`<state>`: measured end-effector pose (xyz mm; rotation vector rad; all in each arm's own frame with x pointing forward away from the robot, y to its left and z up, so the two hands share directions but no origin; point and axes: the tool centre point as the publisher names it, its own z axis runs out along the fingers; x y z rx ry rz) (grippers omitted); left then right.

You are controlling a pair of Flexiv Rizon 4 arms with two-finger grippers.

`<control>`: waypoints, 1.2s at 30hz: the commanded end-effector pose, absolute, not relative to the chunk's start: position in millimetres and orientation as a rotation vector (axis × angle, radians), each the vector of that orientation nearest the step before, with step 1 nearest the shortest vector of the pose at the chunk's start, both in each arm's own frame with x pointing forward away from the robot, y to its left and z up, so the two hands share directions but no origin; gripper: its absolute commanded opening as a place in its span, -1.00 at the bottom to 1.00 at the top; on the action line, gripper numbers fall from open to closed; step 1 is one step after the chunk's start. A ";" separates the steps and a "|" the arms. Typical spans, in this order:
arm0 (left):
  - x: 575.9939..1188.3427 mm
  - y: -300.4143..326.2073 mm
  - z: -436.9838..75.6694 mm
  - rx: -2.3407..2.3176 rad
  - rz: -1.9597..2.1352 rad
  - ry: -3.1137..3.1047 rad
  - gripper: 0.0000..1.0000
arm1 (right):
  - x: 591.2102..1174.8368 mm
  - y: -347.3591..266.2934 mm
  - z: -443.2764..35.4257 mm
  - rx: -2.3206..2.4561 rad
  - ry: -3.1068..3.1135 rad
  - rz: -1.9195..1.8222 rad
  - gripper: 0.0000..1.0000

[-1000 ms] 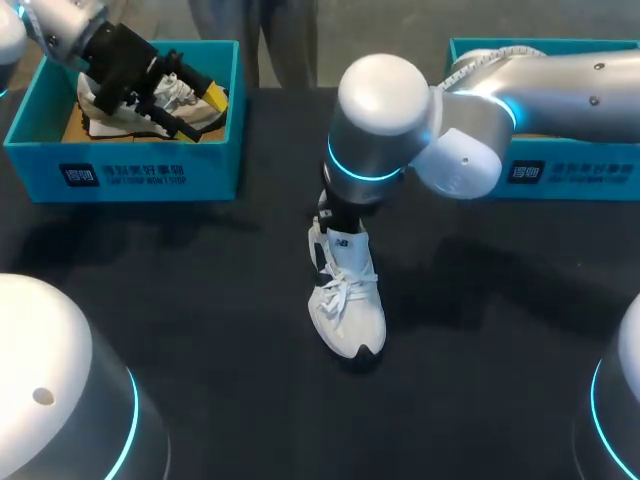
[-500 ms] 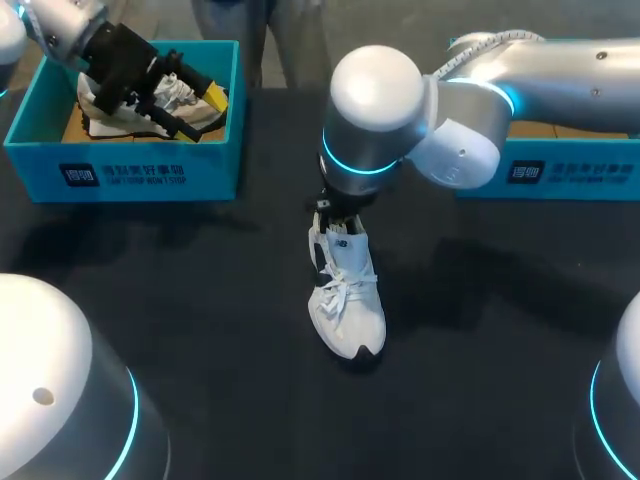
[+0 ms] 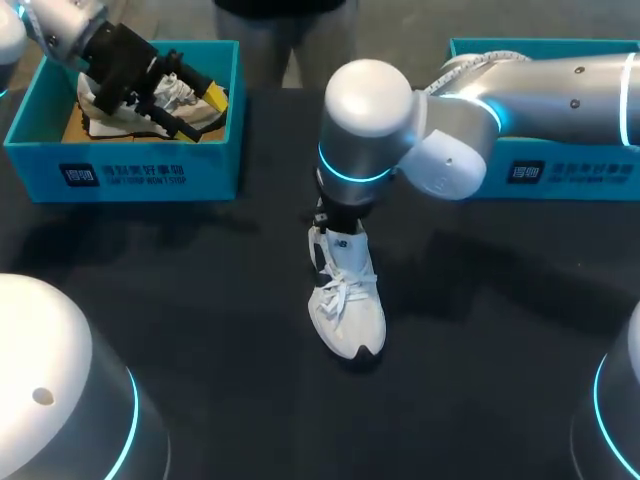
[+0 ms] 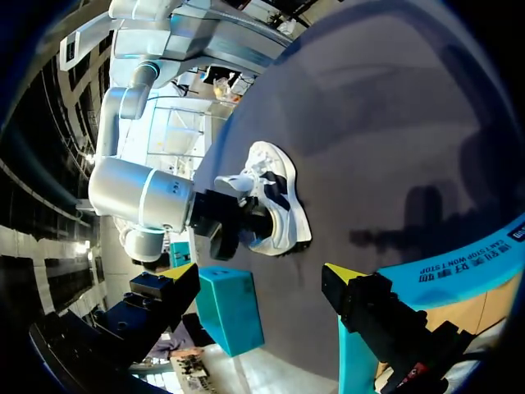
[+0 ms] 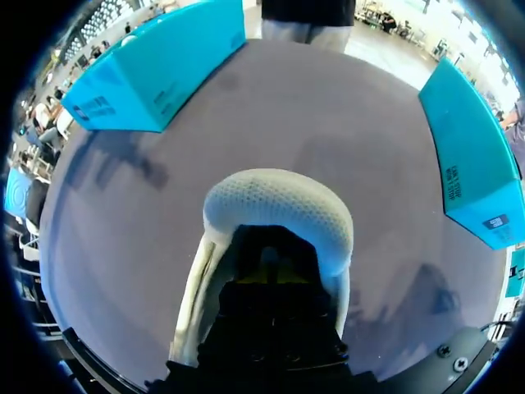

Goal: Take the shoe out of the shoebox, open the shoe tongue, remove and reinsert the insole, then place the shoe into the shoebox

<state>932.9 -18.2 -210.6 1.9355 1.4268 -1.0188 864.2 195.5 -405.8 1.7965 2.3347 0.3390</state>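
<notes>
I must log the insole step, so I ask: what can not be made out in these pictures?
Insole: hidden in the head and right wrist views; the right end effector fills the opening of the shoe.
Inside of the right shoebox: head view, mostly covered by the right arm, cut off by the edge.
Second shoe in the left shoebox: head view, partly covered by the left end effector.
</notes>
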 end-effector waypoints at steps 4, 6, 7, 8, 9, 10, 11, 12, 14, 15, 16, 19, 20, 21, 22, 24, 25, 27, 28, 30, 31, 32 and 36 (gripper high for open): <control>933.1 -18.1 -210.0 1.939 -1.017 1.428 1.00 | 865.2 195.7 -390.6 1.799 2.308 0.336 -1.00; 933.1 -18.1 -210.0 1.939 -1.017 1.428 1.00 | 866.8 196.7 -383.6 1.799 2.304 0.336 -1.00; 933.1 -18.1 -210.0 1.939 -1.017 1.428 1.00 | 867.6 197.5 -381.4 1.800 2.302 0.337 -1.00; 933.1 -18.1 -210.0 1.939 -1.017 1.428 1.00 | 869.0 198.3 -379.9 1.800 2.300 0.337 -1.00; 933.1 -18.1 -210.0 1.939 -1.017 1.428 1.00 | 870.1 199.2 -379.0 1.800 2.299 0.336 -1.00; 933.1 -18.1 -210.0 1.939 -1.017 1.428 1.00 | 873.2 200.4 -378.6 1.800 2.299 0.334 -1.00; 933.1 -18.1 -210.0 1.939 -1.017 1.428 1.00 | 875.7 199.9 -379.6 1.804 2.299 0.329 -1.00; 933.1 -18.1 -210.0 1.939 -1.017 1.428 1.00 | 877.5 199.8 -380.5 1.805 2.299 0.328 -1.00; 933.1 -18.1 -210.0 1.939 -1.017 1.428 1.00 | 881.2 200.4 -383.2 1.819 2.303 0.303 -1.00; 933.1 -18.1 -210.0 1.939 -1.017 1.428 1.00 | 882.5 200.6 -385.0 1.822 2.307 0.291 -1.00; 933.1 -18.1 -210.0 1.939 -1.017 1.428 1.00 | 883.7 200.4 -386.7 1.823 2.308 0.291 -1.00; 933.1 -18.1 -210.0 1.939 -1.017 1.428 1.00 | 884.7 200.7 -391.1 1.829 2.321 0.277 -1.00; 933.1 -18.1 -210.0 1.939 -1.017 1.428 1.00 | 884.5 201.1 -393.0 1.835 2.331 0.267 -1.00; 933.1 -18.1 -210.0 1.939 -1.017 1.428 1.00 | 884.5 201.6 -395.3 1.836 2.334 0.268 -1.00; 933.1 -18.1 -210.0 1.939 -1.017 1.428 1.00 | 884.1 202.4 -397.2 1.837 2.340 0.263 -1.00; 933.1 -18.1 -210.0 1.939 -1.017 1.428 1.00 | 882.3 203.7 -400.7 1.842 2.348 0.256 -1.00; 933.1 -18.1 -210.0 1.939 -1.017 1.428 1.00 | 881.2 204.5 -402.1 1.843 2.353 0.252 -1.00; 933.1 -18.1 -210.0 1.939 -1.017 1.428 1.00 | 880.0 204.6 -405.6 1.852 2.359 0.245 -1.00; 933.1 -18.1 -210.0 1.939 -1.017 1.428 1.00 | 879.4 204.4 -407.2 1.856 2.361 0.232 -1.00; 933.1 -18.1 -210.0 1.939 -1.017 1.428 1.00 | 878.2 204.1 -408.5 1.860 2.363 0.223 -1.00; 933.1 -18.1 -210.0 1.939 -1.017 1.428 1.00 | 877.8 203.5 -409.0 1.866 2.366 0.217 -1.00; 933.1 -18.1 -210.0 1.939 -1.017 1.428 1.00 | 877.3 203.2 -409.2 1.867 2.367 0.214 -1.00; 933.1 -18.1 -210.0 1.939 -1.017 1.428 1.00 | 870.8 202.9 -392.2 1.880 2.363 0.211 -1.00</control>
